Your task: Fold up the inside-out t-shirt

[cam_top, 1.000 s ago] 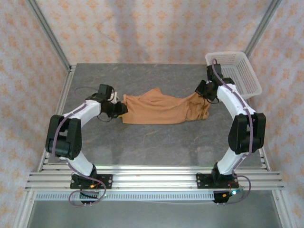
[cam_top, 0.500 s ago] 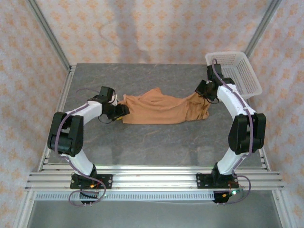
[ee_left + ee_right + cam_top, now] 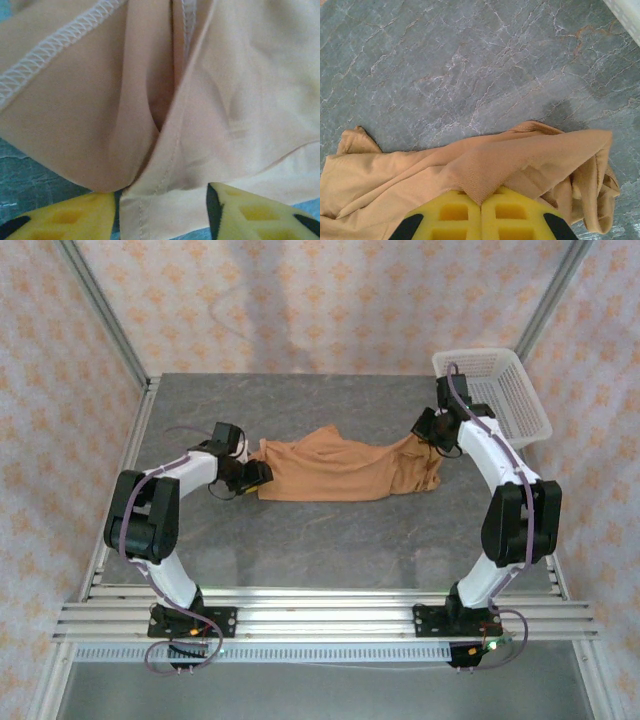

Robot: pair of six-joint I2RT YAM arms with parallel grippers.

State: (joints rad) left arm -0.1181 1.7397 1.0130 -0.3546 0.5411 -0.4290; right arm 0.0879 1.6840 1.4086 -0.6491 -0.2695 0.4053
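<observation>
Left tool (image 3: 162, 200): jaws parted, with the hem of the inside-out t-shirt (image 3: 340, 470) loose between them. The t-shirt lies bunched lengthwise at mid-table (image 3: 330, 550). Right tool (image 3: 481, 200): clamped on a cloth fold at the far right end.

Risk: a pull from the right end alone would drag and crumple the t-shirt.

One second earlier the left jaws stood narrower. The t-shirt has not shifted.
</observation>
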